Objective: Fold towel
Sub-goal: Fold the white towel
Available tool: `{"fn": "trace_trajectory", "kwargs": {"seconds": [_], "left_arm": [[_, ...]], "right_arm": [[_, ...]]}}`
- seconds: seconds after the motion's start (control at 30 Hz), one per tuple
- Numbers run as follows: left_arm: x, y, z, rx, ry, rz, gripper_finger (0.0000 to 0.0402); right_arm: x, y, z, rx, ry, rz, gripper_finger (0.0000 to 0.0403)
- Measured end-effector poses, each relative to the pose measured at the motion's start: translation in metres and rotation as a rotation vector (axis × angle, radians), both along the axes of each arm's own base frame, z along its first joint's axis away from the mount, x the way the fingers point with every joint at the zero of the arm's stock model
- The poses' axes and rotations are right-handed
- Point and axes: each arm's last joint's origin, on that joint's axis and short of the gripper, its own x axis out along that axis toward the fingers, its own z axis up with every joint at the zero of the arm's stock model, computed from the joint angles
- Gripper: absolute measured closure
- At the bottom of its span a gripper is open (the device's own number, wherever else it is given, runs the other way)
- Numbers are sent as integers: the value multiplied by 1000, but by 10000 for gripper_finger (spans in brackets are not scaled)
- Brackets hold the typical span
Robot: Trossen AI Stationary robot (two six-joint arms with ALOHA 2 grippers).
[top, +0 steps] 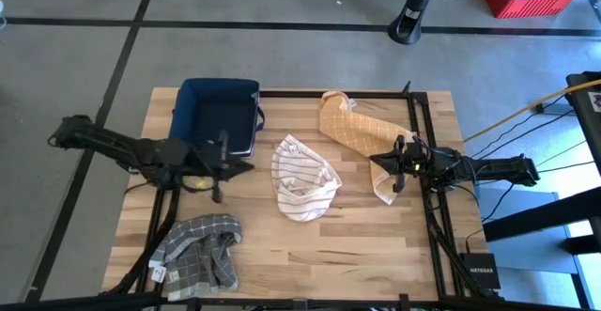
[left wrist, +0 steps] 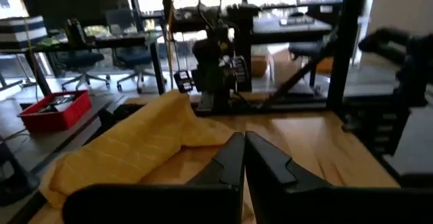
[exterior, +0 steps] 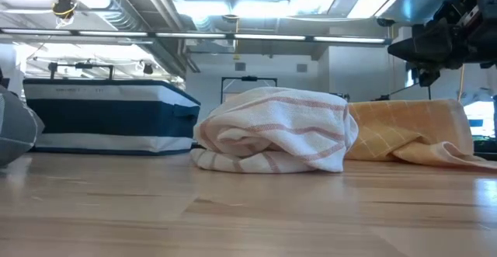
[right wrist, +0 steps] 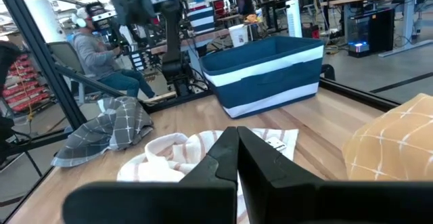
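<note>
While crumpled, striped towel (top: 303, 191) lies btwn left end effector (top: 246, 165) & right end effector (top: 376, 159).

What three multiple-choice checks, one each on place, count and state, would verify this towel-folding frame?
1. Where does the grey checked towel lie on the table?
A. in the blue bin
B. near the table's front left corner
C. under the yellow towel

2. How many towels are on the table?
A. one
B. three
C. five

3. How is the white striped towel?
A. folded flat
B. hanging from an end effector
C. crumpled in a heap

Answers: 1 B, the high view shows it there, apart from the blue bin. 2 B, grey, white striped and yellow towel. 3 C, it is bunched at mid-table.
</note>
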Motion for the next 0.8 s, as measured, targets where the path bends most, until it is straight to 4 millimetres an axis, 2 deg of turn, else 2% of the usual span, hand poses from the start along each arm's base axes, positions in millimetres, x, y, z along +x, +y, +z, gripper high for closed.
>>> {"fn": "trace_trajectory", "kwargs": {"seconds": [0.13,0.3,0.4,0.63,0.8], "left_arm": [[31,-9,4,79,126,-10,396],[60,-14,-10,70,171,19,396],[72,-11,-19,17,182,61,380],[95,-10,-47,-33,263,102,270],[132,5,-45,-47,331,185,204]], "right_arm": [[0,-1,0,-22,2,-18,394],[0,-1,3,-28,-26,-20,394],[0,0,5,-26,-47,-17,394],[0,0,5,-25,-48,-1,394],[0,-1,6,-24,-62,-24,388]]}}
